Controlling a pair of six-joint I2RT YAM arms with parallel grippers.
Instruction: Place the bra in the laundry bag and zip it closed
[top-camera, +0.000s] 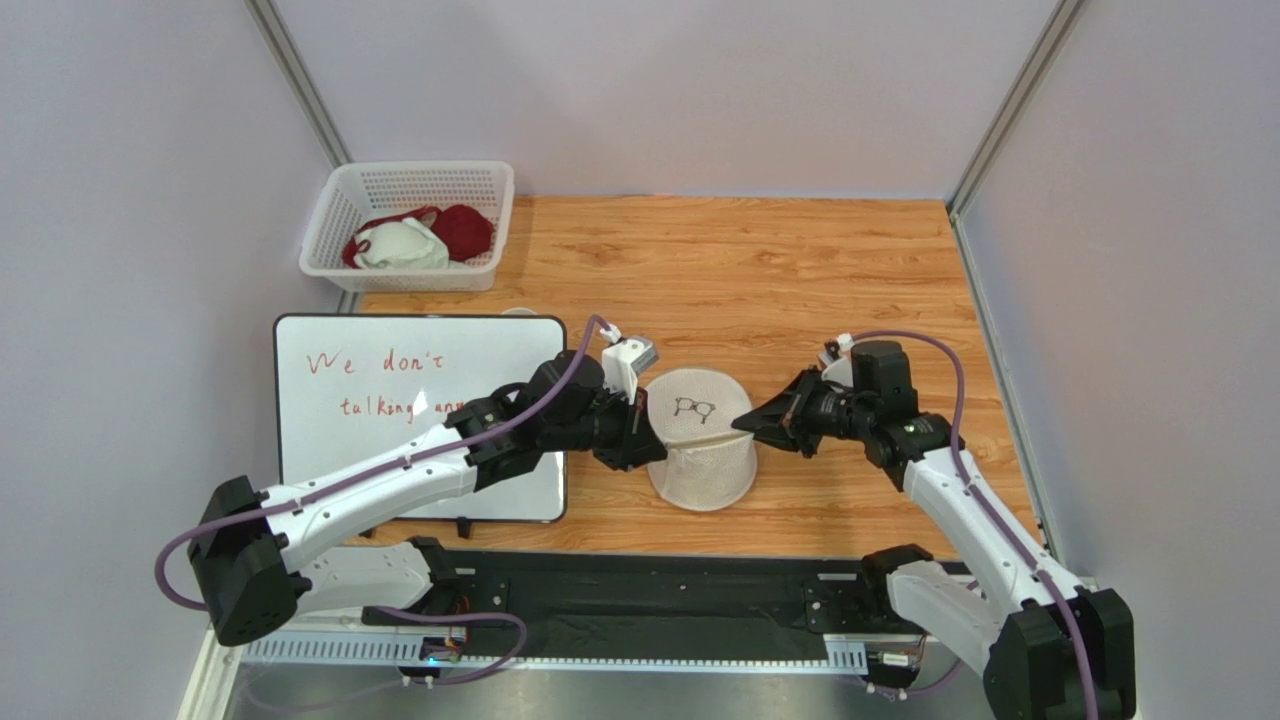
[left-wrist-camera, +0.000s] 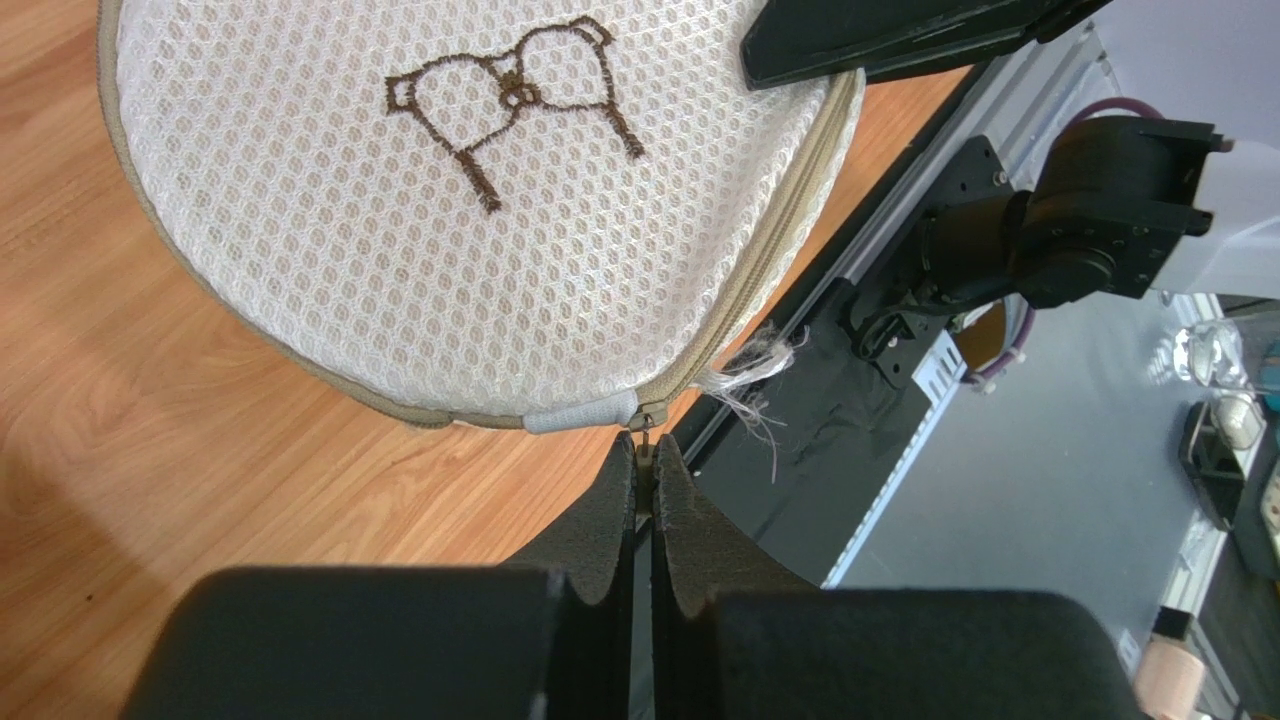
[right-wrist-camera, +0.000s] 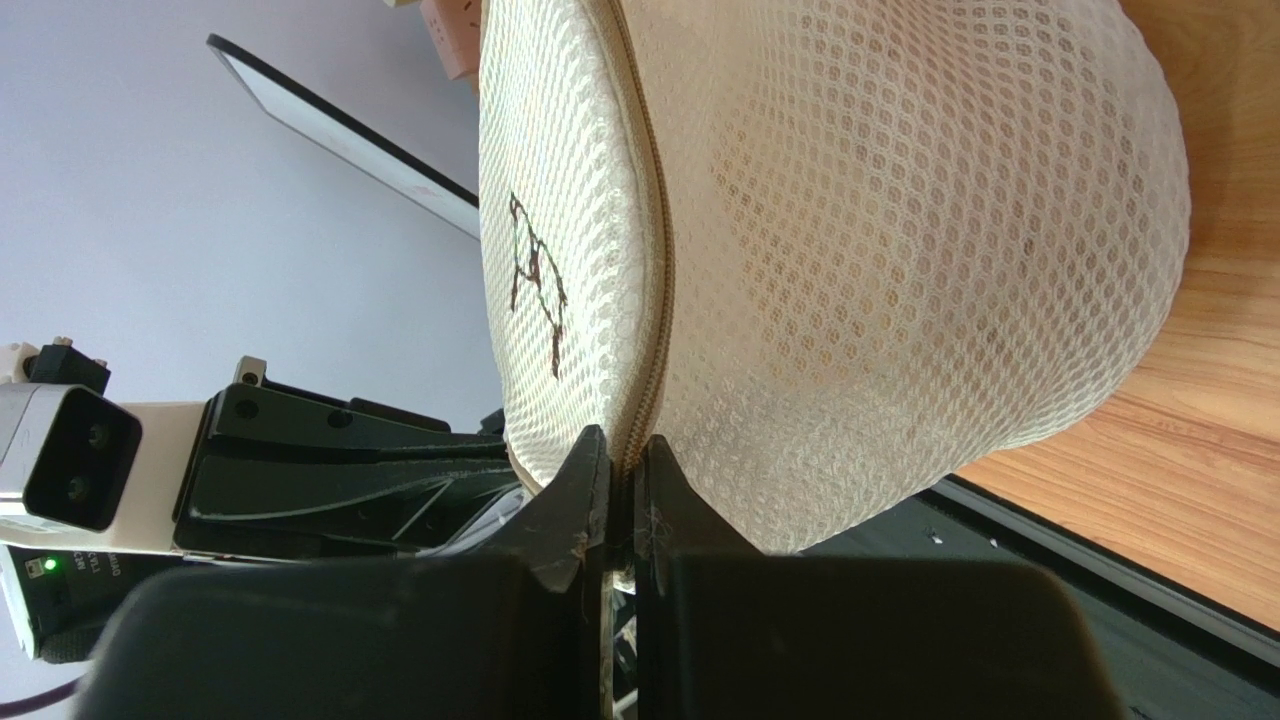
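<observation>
At the near middle of the worktop (top-camera: 842, 285), the laundry bag (top-camera: 702, 450) sits gripped from both sides.

Left tool (left-wrist-camera: 649, 477) is pinched narrow on what looks like the zipper pull (left-wrist-camera: 643, 435) at the bag's left rim. Right tool (right-wrist-camera: 621, 488) is pinched narrow on the rim zipper (right-wrist-camera: 649, 270) at the opposite side, so the bag lies straight ahead of each tool, touching both, with neither arm nearer. The bag rests with its bra drawing (left-wrist-camera: 511, 113) facing up, and the zipper circles it roughly level, so any pull must follow the rim. The bra is not in the open; the off-white mesh bulges with a beige tint, so it is likely inside. Whether the zipper is fully shut cannot be told. Far left stands a basket (top-camera: 338, 225).
</observation>
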